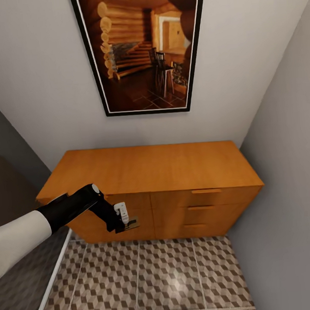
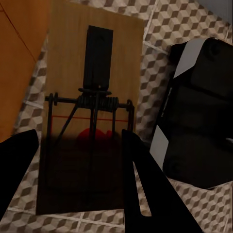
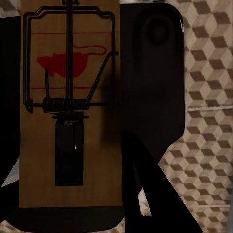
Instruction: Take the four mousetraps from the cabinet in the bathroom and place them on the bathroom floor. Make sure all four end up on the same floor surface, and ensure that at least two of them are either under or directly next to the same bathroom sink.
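The left tool (image 1: 124,220) hangs in front of the cabinet (image 1: 151,173), level with its left column of drawers, clenched on a mousetrap (image 1: 130,223) that shows as a small brown slab just beside the drawer front. In the left wrist view this mousetrap (image 2: 90,116) sits between the two dark fingers (image 2: 145,194), its spring and bar facing the camera, with the cube-patterned bathroom floor (image 2: 184,22) behind it. In the right wrist view the right tool (image 3: 73,213) grasps a second mousetrap (image 3: 70,107), red mouse print and coil spring plain, over the same tile pattern. All visible drawers appear closed; their contents cannot be seen. The cabinet's worktop is bare wood. A framed picture (image 1: 140,49) of a log interior hangs on the wall above.
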Robot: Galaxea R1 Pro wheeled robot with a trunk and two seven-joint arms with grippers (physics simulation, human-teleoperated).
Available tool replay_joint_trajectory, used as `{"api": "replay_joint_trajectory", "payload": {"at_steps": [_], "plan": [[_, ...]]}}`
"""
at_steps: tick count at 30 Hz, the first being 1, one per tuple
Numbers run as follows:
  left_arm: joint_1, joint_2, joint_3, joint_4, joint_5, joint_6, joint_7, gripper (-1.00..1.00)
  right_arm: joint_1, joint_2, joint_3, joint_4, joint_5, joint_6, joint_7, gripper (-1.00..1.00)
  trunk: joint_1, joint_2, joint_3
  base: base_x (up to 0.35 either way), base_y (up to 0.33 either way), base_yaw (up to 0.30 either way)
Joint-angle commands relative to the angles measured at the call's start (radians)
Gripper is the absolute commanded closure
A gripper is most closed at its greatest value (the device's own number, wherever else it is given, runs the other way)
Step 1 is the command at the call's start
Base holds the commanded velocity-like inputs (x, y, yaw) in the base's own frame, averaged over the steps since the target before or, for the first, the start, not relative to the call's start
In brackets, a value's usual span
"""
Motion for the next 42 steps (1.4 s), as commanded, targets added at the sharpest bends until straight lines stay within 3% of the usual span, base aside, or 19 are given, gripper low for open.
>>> {"api": "replay_joint_trajectory", "payload": {"at_steps": [1,9,20,23,27,33,37,42], "plan": [[-0.002,0.001,-0.004,-0.001,0.008,0.007,0.003,1.00,-0.001,0.000,0.008,0.001,-0.013,-0.004,0.002,1.00,0.000,-0.002,-0.002,-0.331,0.000,0.000],[-0.002,0.002,-0.004,0.002,0.008,0.007,0.004,1.00,-0.001,0.000,0.008,0.001,-0.013,-0.004,0.002,1.00,0.000,-0.002,-0.002,-0.306,0.000,0.000],[-0.001,0.005,-0.007,0.030,0.009,0.006,0.005,1.00,-0.001,-0.001,0.008,0.000,-0.012,-0.004,0.002,1.00,0.000,-0.002,-0.002,-0.036,0.000,0.000],[0.010,0.005,-0.032,0.062,0.009,0.004,0.006,1.00,-0.001,-0.003,0.008,-0.004,-0.012,-0.008,0.001,1.00,0.000,-0.002,-0.002,-0.001,0.000,0.000],[0.070,0.001,-0.088,0.093,0.009,0.001,0.035,1.00,-0.001,-0.005,0.009,-0.013,-0.012,-0.053,-0.004,1.00,0.000,-0.002,-0.002,0.000,0.000,0.000],[0.196,-0.008,-0.176,0.114,0.013,-0.036,0.257,1.00,-0.001,-0.035,0.007,-0.031,-0.012,-0.103,-0.006,1.00,0.000,-0.002,-0.002,0.000,0.000,0.000],[0.272,-0.011,-0.210,0.136,0.014,-0.091,0.305,1.00,-0.001,-0.059,0.007,-0.064,-0.012,-0.103,-0.008,1.00,0.000,-0.002,-0.002,0.000,0.000,0.000],[0.383,-0.019,-0.220,0.240,0.015,-0.178,0.369,1.00,-0.001,-0.089,0.007,-0.123,-0.012,-0.083,-0.022,1.00,0.000,-0.002,-0.002,0.000,0.000,0.000]]}}
